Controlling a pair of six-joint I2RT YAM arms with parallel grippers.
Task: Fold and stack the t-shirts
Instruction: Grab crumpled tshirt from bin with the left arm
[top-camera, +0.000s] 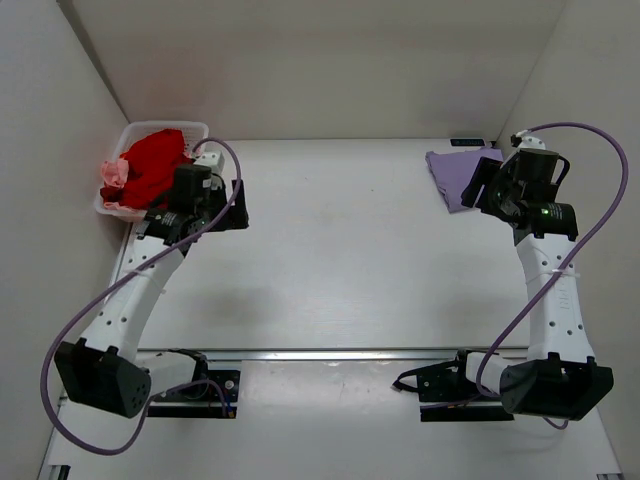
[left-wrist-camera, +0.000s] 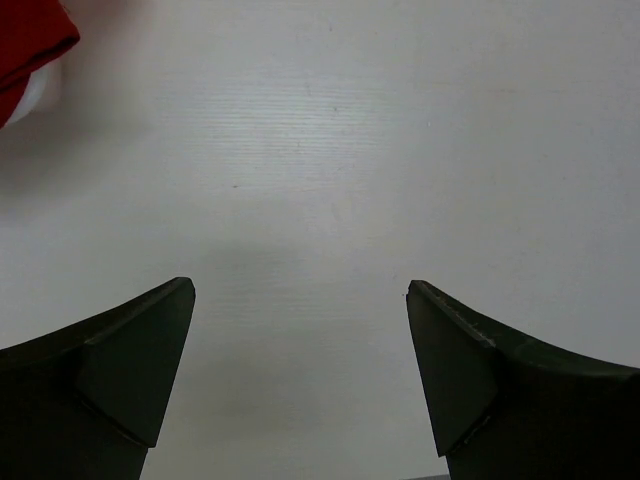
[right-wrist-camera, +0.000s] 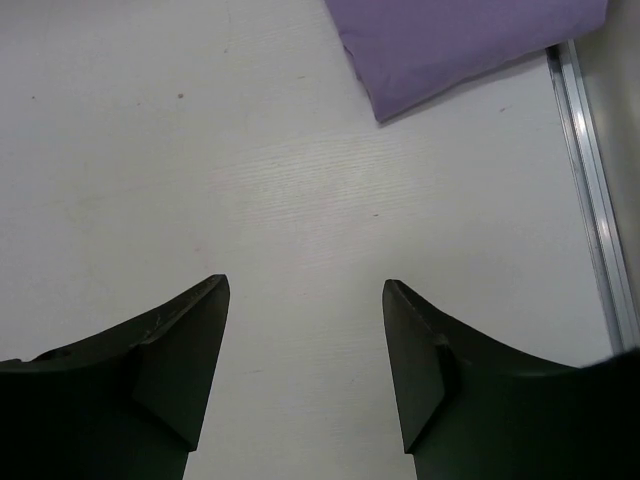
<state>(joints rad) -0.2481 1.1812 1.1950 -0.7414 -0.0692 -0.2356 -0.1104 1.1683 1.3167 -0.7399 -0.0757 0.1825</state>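
A bright red t-shirt (top-camera: 152, 165) lies bunched in a white basket (top-camera: 190, 128) at the far left, with a pink one (top-camera: 113, 173) poking out at its left side. A corner of the red cloth (left-wrist-camera: 28, 40) shows in the left wrist view. My left gripper (top-camera: 222, 205) (left-wrist-camera: 300, 290) hovers just right of the basket, open and empty over bare table. A folded lavender-purple t-shirt (top-camera: 455, 175) (right-wrist-camera: 460, 45) lies flat at the far right. My right gripper (top-camera: 482, 185) (right-wrist-camera: 306, 285) sits at its near right edge, open, holding nothing.
White walls enclose the table (top-camera: 330, 240) on the left, back and right. A metal rail (right-wrist-camera: 592, 200) runs along the table's right edge. A small dark object (top-camera: 466, 142) lies behind the purple shirt. The arm bases (top-camera: 190, 385) stand at the near edge.
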